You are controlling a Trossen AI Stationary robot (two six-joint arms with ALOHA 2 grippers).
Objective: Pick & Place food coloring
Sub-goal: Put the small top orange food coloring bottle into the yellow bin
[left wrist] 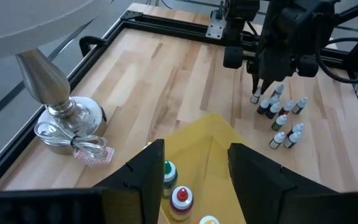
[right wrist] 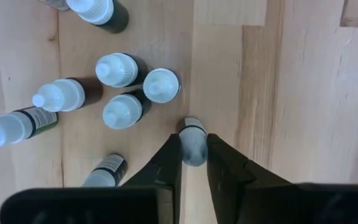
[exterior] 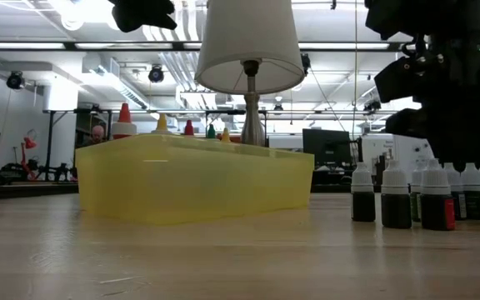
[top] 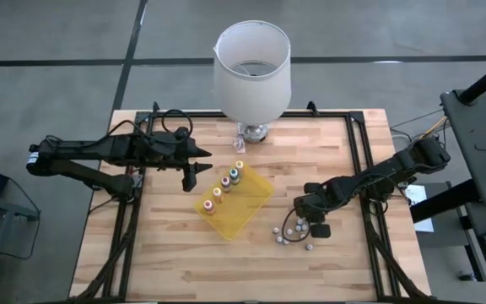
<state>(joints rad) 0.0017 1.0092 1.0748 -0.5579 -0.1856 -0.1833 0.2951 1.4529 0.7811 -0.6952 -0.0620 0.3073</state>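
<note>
Several small dark food coloring bottles with white caps (right wrist: 122, 111) stand on the wood at the table's right (top: 294, 236). My right gripper (right wrist: 193, 158) points down over that cluster, shut on one bottle at its edge (left wrist: 255, 96). A yellow bin (top: 247, 211) sits mid-table with a few coloured-capped bottles (top: 226, 181) upright in it. My left gripper (left wrist: 194, 180) hangs open above the bin's far left corner, touching nothing. My right gripper pinches the white-capped top (right wrist: 193, 148) of one bottle between its two fingertips. The fingers come from above, pointing almost straight down. The bottle stands roughly upright below them; whether its base is still on the wood is hidden.
A lamp with a white shade (top: 251, 72) and metal foot (left wrist: 73, 118) stands at the far edge. A black frame rail (top: 357, 160) runs round the table. The other white-capped bottles (exterior: 398, 196) crowd close beside the held one. Bare wood lies toward the near edge.
</note>
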